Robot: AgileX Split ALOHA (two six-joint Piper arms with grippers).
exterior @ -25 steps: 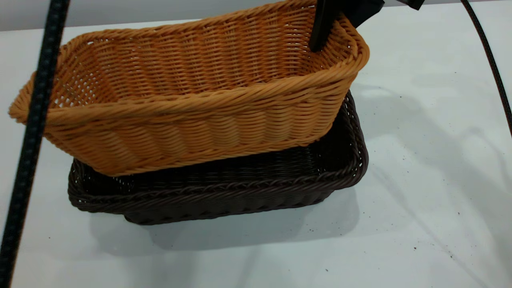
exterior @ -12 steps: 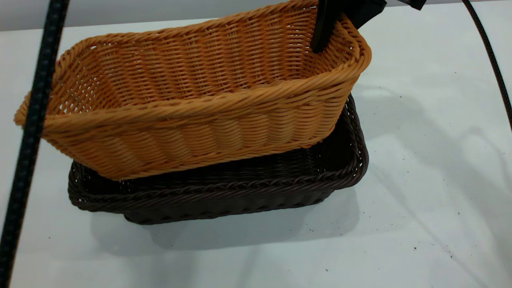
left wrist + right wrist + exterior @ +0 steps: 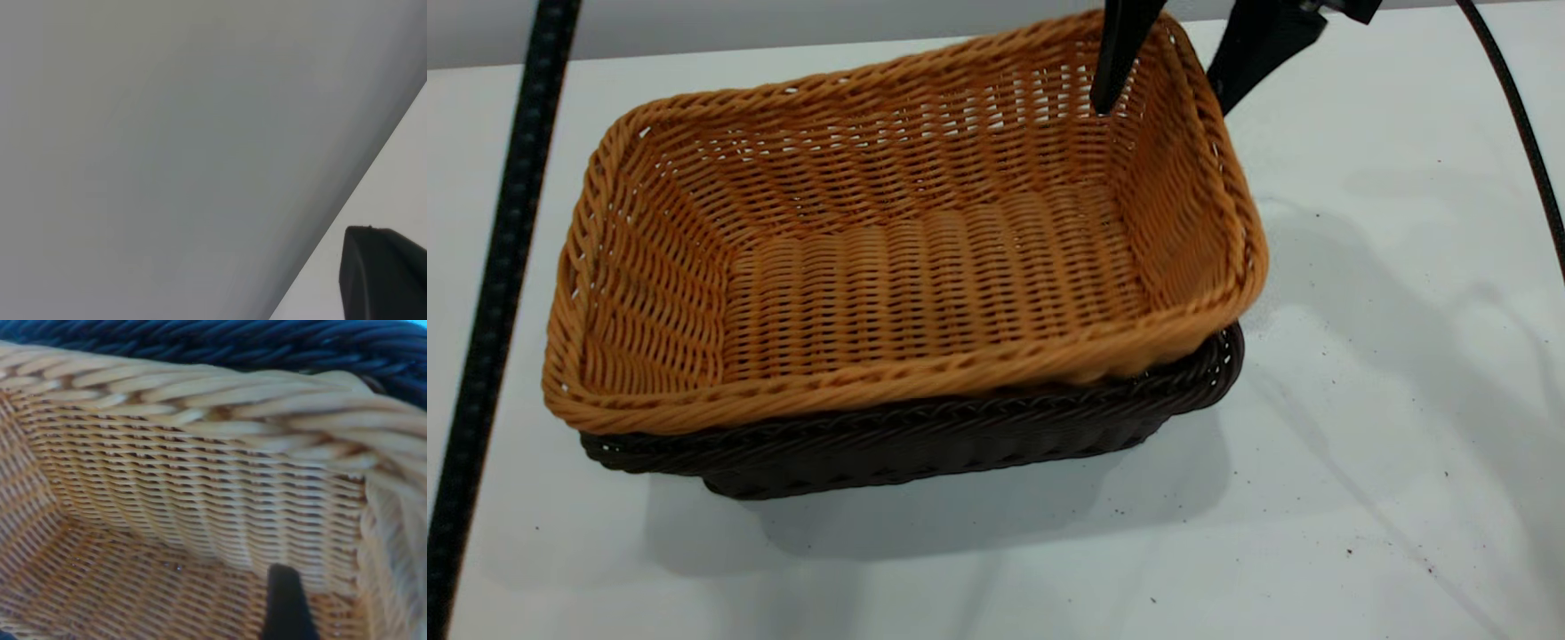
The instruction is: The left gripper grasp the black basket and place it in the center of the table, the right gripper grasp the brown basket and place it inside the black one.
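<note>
We see the orange-tan woven rectangular brown basket (image 3: 907, 267) nested in the dark woven black basket (image 3: 925, 440) mid-table (image 3: 1360, 356), the right gripper (image 3: 1165, 80) spread wide, holding nothing, so withdrawing upward seems all that remains.

Two matte black, flat, tapering fingers (image 3: 1116, 62) of the right gripper (image 3: 1165, 98) are seen at the exterior view's top edge. A black braided cable (image 3: 494, 293) is shown at the left and a thinner black cable (image 3: 1525, 142) at the right. A rounded black finger (image 3: 383, 273) of the left gripper is seen.
</note>
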